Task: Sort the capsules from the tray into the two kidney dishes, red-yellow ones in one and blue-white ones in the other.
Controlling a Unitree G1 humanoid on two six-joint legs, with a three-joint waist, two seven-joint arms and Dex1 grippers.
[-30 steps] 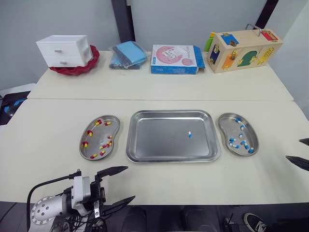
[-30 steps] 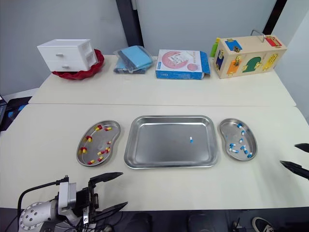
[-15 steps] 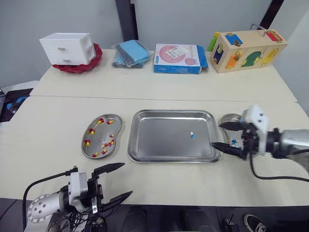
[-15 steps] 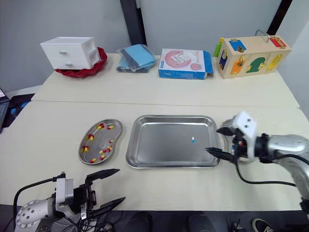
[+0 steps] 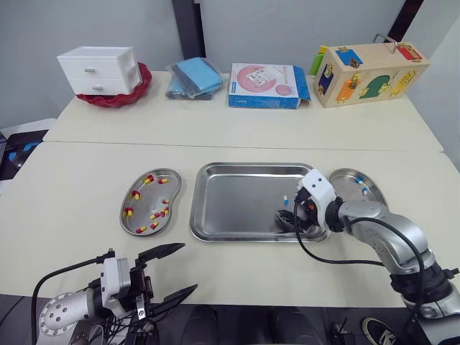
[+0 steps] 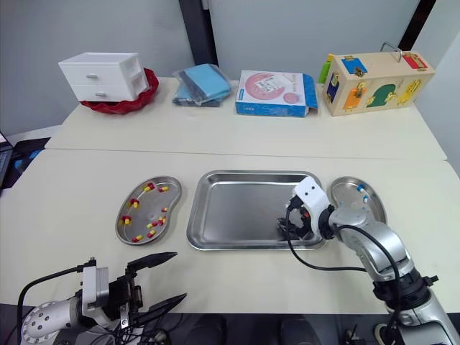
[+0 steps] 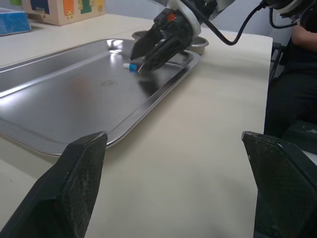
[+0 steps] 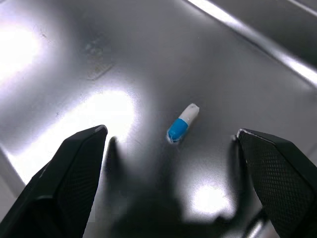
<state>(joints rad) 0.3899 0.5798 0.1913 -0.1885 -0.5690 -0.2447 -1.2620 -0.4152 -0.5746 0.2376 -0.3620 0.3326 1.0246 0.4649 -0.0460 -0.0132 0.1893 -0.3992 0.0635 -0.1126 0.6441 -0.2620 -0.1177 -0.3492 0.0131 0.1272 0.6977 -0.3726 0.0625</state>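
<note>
Head view: one tray [image 5: 237,224]. Left dish [image 5: 128,223] holds roughly nine red-yellow capsules [image 5: 154,215]. Right dish [image 5: 375,192] holds several blue-white capsules [image 5: 365,190].

Right wrist view: single tray capsule [image 8: 182,123] midway between spread, empty right gripper [image 8: 171,133] fingers. Long axis roughly along fingers, slightly tilted, white end away from wrist.

Left wrist view: left gripper [image 7: 171,144] splayed, empty, short of tray edge.

Open tray floor [image 5: 237,208] around capsule [image 8: 182,123]

A robotics test lab: plain desk [image 5: 215,129] against a bare grey wall [image 5: 287,29], laid with steel tray [image 5: 237,205], kidney dishes [image 5: 147,200], wooden latch-board box [image 5: 370,72].
</note>
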